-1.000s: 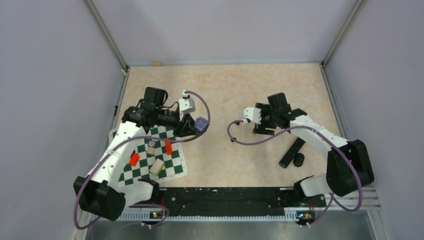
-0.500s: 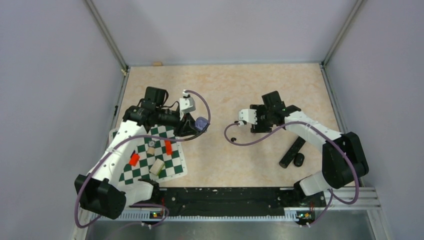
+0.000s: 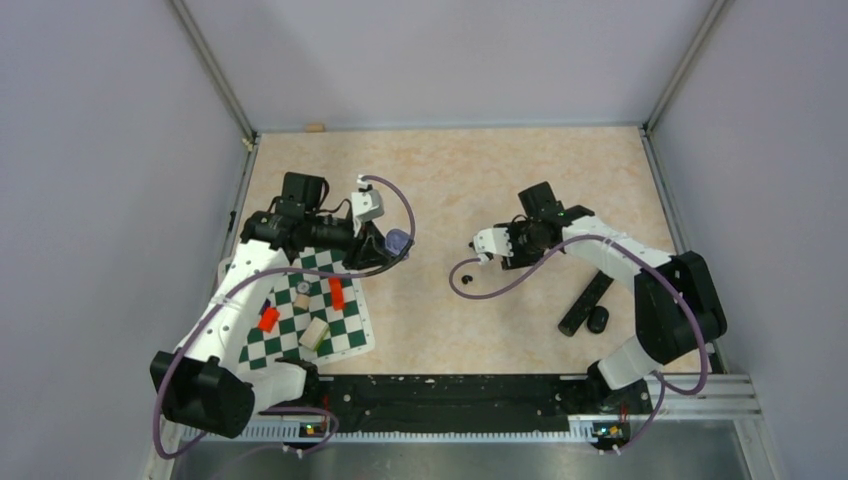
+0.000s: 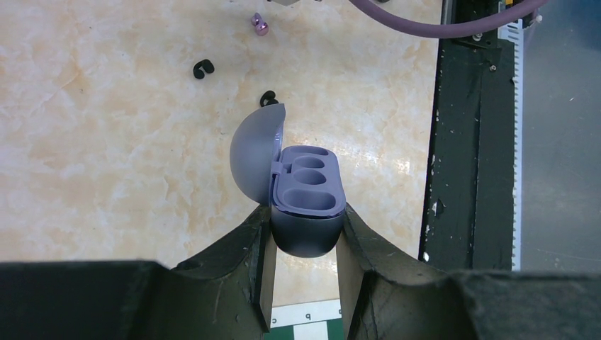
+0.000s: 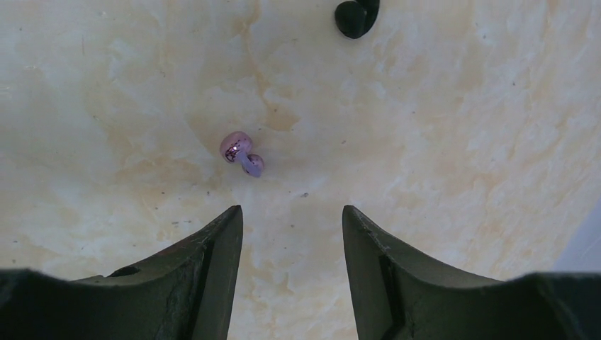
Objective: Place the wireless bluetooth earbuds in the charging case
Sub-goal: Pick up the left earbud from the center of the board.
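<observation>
My left gripper is shut on the charging case, a bluish-lavender oval with its lid open to the left. Both pockets look empty. In the top view the case hangs just right of the chess mat. One tiny lilac earbud lies on the table just ahead of my right gripper, slightly left of its gap. That gripper is open, empty and close above the table. The earbud also shows at the top of the left wrist view. I see no second lilac earbud.
Two small black clip earbuds lie between the case and the lilac earbud. A green-and-white chess mat holds red pieces and wooden blocks. A long black cylinder and a black cap lie at the right.
My right gripper has moved left and slightly to the front, toward the table's middle. My left gripper with the case has shifted a little left and back.
</observation>
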`<state>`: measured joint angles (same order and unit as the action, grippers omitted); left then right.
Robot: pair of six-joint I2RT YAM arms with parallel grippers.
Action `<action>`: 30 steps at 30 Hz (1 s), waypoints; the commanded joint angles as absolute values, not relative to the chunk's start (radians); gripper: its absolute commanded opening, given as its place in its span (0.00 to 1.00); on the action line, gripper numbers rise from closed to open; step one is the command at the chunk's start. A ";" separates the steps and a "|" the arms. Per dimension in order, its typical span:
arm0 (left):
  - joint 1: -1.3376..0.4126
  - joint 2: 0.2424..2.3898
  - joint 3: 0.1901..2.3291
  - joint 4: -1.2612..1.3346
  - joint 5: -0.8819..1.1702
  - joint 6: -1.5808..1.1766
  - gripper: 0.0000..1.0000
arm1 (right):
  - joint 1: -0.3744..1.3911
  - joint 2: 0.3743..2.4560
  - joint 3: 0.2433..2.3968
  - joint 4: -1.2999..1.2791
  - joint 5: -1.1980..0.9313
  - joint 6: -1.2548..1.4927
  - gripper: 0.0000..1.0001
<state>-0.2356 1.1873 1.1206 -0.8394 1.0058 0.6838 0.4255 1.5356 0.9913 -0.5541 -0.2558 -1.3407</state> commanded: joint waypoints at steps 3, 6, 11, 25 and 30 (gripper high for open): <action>-0.224 1.184 1.126 -0.816 1.048 0.690 0.00 | 0.436 1.534 1.000 -0.558 -0.307 -1.526 0.55; -0.219 1.183 1.126 -0.815 1.048 0.688 0.00 | 0.436 1.535 0.999 -0.546 -0.325 -1.568 0.52; -0.202 1.177 1.126 -0.815 1.064 0.682 0.00 | 0.444 1.556 1.009 -0.571 -0.319 -1.622 0.29; -0.192 1.174 1.125 -0.815 1.083 0.680 0.00 | 0.486 1.633 1.046 -0.631 -0.266 -1.643 0.31; -0.190 1.172 1.125 -0.815 1.085 0.681 0.00 | 0.493 1.644 1.060 -0.661 -0.263 -1.647 0.29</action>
